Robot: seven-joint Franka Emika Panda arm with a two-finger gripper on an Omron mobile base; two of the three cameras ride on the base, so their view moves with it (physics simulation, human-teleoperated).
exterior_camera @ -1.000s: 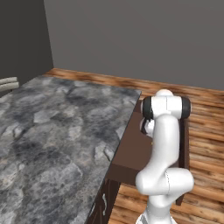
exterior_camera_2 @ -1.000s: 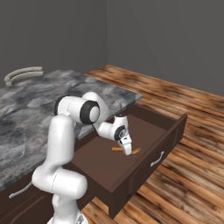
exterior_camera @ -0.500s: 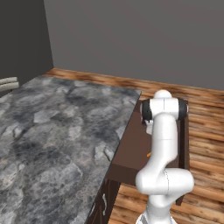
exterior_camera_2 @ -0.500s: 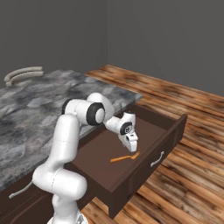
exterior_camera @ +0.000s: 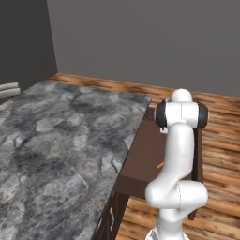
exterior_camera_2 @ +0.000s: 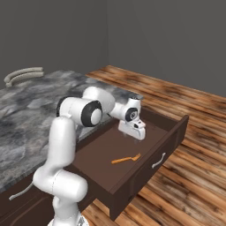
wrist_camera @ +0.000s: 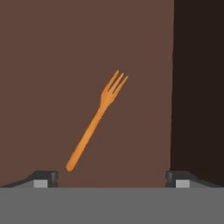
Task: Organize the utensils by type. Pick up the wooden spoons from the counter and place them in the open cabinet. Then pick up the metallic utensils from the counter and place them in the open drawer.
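Where the fingers [wrist_camera: 112,179] stand wide and hold nothing, the orange fork [wrist_camera: 95,120] lies flat on the drawer [exterior_camera_2: 99,152] floor beneath them (tines pointing away, handle end nearest).

Light was even and dim, rendered flat; soft blur throughout, a dark shadowed band at 3 o'clock in the hand view.

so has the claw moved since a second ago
Yes. In the right base view the claw has lifted off the fork and moved toward the drawer's far side, along its front panel. The fork lies on the drawer floor.
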